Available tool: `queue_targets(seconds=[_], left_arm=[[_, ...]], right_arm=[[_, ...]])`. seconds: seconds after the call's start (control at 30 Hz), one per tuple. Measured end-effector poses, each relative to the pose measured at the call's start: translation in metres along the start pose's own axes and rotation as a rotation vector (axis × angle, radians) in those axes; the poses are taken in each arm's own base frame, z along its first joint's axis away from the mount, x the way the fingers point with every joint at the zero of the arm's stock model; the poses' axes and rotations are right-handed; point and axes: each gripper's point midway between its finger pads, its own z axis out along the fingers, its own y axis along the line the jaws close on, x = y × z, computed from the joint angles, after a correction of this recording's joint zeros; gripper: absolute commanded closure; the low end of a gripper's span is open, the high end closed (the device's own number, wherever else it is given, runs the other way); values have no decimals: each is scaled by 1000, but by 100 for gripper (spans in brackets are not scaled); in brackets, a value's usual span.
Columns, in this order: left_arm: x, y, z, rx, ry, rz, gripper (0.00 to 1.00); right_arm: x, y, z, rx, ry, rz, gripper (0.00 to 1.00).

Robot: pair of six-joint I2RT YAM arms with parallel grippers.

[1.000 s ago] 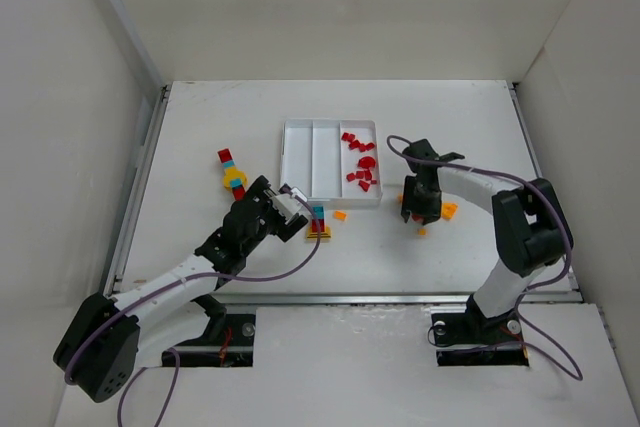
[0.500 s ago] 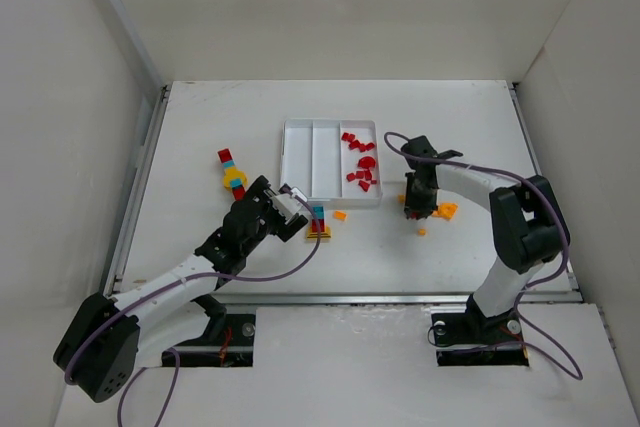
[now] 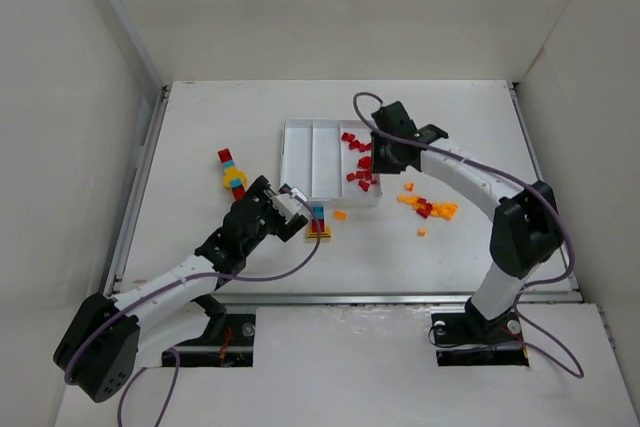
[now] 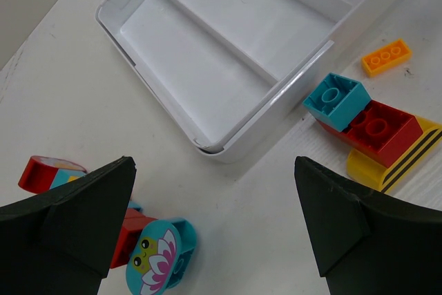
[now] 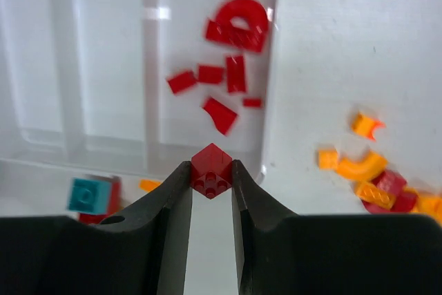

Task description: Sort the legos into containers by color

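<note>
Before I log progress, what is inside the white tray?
The tray holds only red bricks, all in its right compartment; the other two are empty. The right gripper, shut on a red brick, hides part of that compartment.

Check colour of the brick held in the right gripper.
Red. The brick pinched in the right gripper shows best in the right wrist view.
</note>
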Motion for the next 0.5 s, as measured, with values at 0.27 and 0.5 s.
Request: queue_targets(seconds=[0.27,0.5], left_arm=[[0,1,0,-5,2,4,1],[0,1,0,-6,3,4,1]], right_arm=[[-50,49,25,-55,-61,-52,42],[-23,42,46,0,43,-106,29]])
